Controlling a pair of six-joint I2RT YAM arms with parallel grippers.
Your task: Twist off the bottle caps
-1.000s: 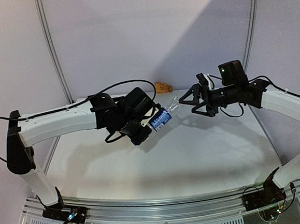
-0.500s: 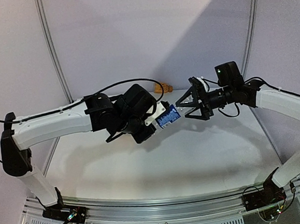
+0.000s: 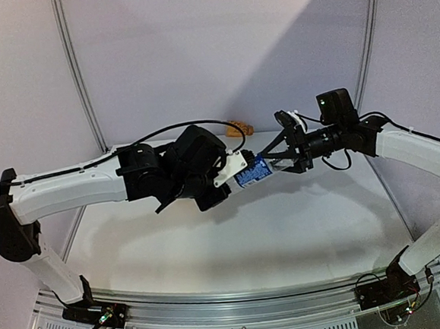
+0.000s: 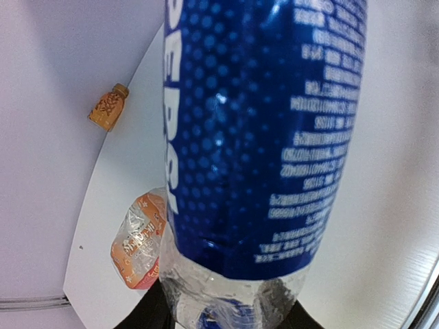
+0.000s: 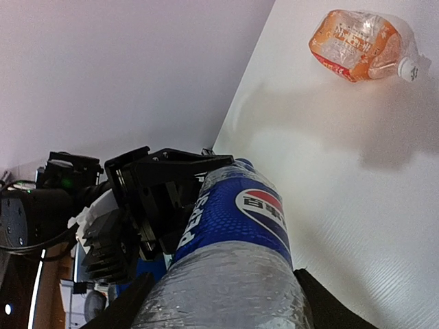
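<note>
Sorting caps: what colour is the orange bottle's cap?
White cap, clearest in the right wrist view.

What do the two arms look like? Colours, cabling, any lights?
Matched pair: the left arm and right arm have white link shells and black joints. A black cable loops loose above the left arm. The right gripper has black, open-framed triangular fingers; the black box above its wrist shows a green light.

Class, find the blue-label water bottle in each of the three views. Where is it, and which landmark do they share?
Top external: blue-label bottle at picture centre, above the table.
Left wrist: fills the middle, top to bottom.
Right wrist: bottom centre, label showing.
Shared landmark: the white table.
</note>
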